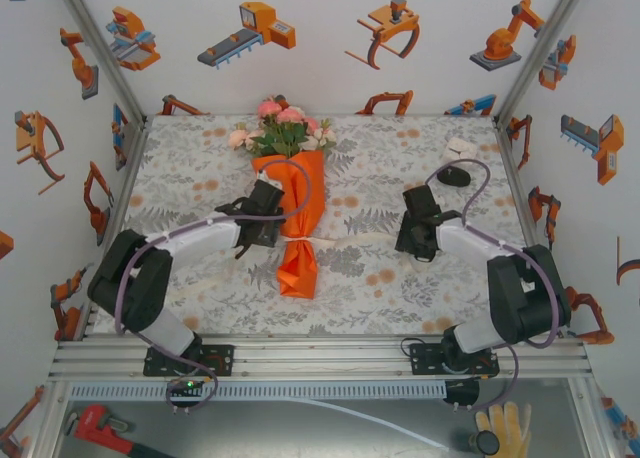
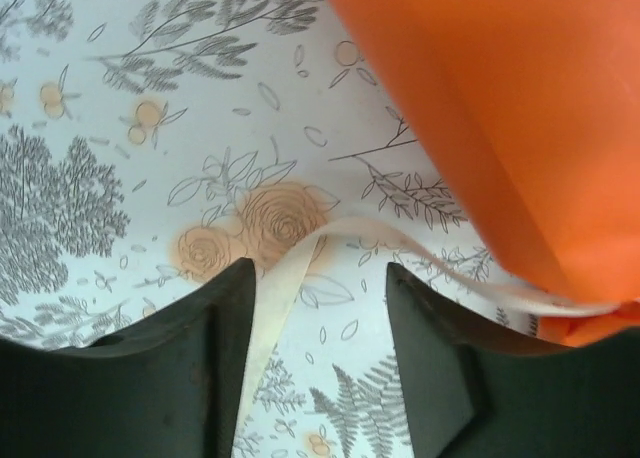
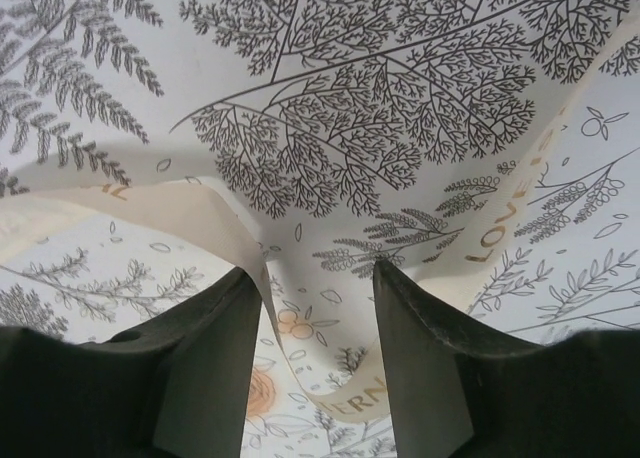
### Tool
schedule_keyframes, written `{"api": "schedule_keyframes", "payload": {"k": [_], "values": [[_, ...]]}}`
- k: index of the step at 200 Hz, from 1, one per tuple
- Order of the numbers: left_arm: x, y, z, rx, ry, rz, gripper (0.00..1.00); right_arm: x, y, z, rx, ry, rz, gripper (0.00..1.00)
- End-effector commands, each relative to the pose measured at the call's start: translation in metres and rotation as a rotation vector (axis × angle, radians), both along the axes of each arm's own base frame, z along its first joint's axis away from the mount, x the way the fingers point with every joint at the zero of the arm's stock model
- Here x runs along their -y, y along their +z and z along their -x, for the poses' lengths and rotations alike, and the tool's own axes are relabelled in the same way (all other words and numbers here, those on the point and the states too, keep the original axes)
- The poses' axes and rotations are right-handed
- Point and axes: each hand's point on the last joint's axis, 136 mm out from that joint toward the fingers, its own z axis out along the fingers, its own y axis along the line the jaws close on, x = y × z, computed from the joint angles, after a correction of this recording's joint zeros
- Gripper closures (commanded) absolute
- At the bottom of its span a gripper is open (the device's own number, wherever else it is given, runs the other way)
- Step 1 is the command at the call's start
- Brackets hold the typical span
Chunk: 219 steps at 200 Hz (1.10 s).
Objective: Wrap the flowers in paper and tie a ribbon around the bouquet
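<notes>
The bouquet (image 1: 298,213) lies mid-table: an orange paper (image 1: 300,263) cone with the flowers (image 1: 283,128), pink and cream, at its far wide end. A cream ribbon (image 1: 300,240) circles its waist, and its ends trail left and right. My left gripper (image 1: 272,236) sits just left of the waist. In the left wrist view it (image 2: 320,268) is open, with the ribbon (image 2: 275,298) running loose along the left finger beside the paper (image 2: 500,108). My right gripper (image 1: 405,243) is to the right, and in its wrist view it (image 3: 315,268) is open around a slack, gold-lettered ribbon (image 3: 180,203).
The floral cloth (image 1: 200,278) covers the table. A black round base (image 1: 455,176) with a white piece (image 1: 462,146) stands at the back right. Walls close in the left, right and back sides. Below the front rail lie a red wrench (image 1: 95,423) and a glove (image 1: 505,423).
</notes>
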Motion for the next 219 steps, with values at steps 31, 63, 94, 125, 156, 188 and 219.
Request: {"api": "schedule_keyframes", "payload": {"k": [31,63,94,125,156,188,219], "values": [[-0.053,0.044,0.017,-0.095,0.196,0.225,0.26,-0.026,0.001,0.031,-0.114,0.175,-0.101,0.44],[-0.078,0.035,0.039,-0.256,0.241,0.169,0.20,-0.014,-0.011,0.053,-0.165,0.160,-0.061,0.43],[-0.079,0.020,0.053,-0.388,0.138,0.074,0.19,-0.005,-0.001,0.051,-0.160,0.163,-0.002,0.66],[-0.089,-0.001,0.067,-0.545,0.089,-0.068,0.22,-0.014,0.016,0.043,-0.105,0.191,-0.040,0.90],[-0.085,-0.017,0.069,-0.641,0.103,-0.063,0.25,-0.018,0.024,0.038,-0.083,0.209,-0.059,1.00],[-0.090,-0.045,0.078,-0.789,0.146,-0.141,0.32,-0.016,0.031,0.033,-0.054,0.210,-0.043,1.00],[-0.090,-0.052,0.078,-0.817,0.167,-0.135,0.49,-0.014,0.034,0.034,-0.045,0.200,-0.039,1.00]]}}
